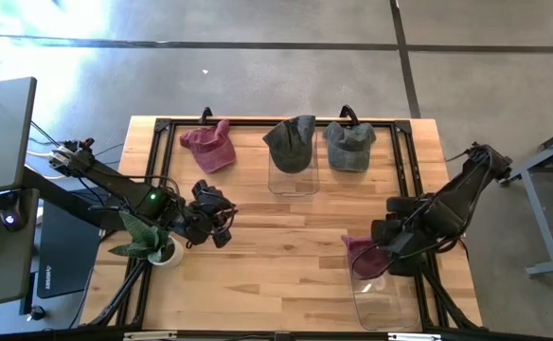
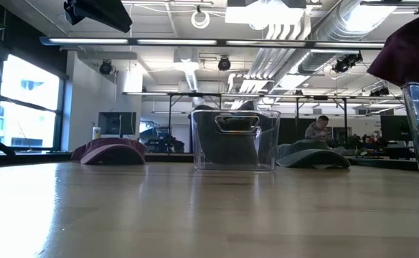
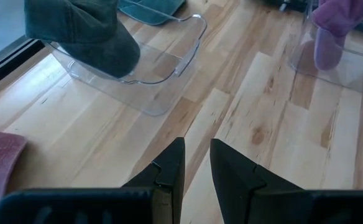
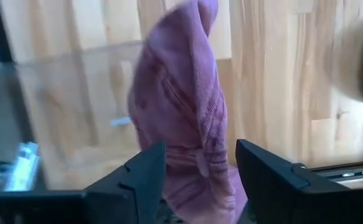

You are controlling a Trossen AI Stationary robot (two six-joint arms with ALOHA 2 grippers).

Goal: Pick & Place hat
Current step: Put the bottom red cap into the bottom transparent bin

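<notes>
Over the near right part of the wooden table (image 1: 286,265), right gripper (image 4: 200,163) above a clear bin (image 1: 383,296), fingers (image 4: 145,168) spread apart with a purple hat (image 4: 181,112) between them. Hat bunched and upright, draped over the bin's rim and hanging partly inside; fabric looks loose between the pads, so no firm clamp seen, though contact with 1 pad cannot be ruled out. In the high view, same purple hat at the bin's far left corner, just under the dark arm. Toward the far edge, 3 more hats: a maroon hat (image 1: 209,147) flat on the wood at left, a dark grey hat (image 1: 291,142) resting on the rim of a second clear bin (image 1: 294,180) in the middle, a lighter grey hat (image 1: 349,147) flat on the wood just beside it at right. Left gripper (image 3: 196,165) waiting over bare wood at the table's left side, fingers nearly together with a narrow gap, holding nothing. Small potted plant (image 1: 149,237) beside the left arm near the table's left edge.
</notes>
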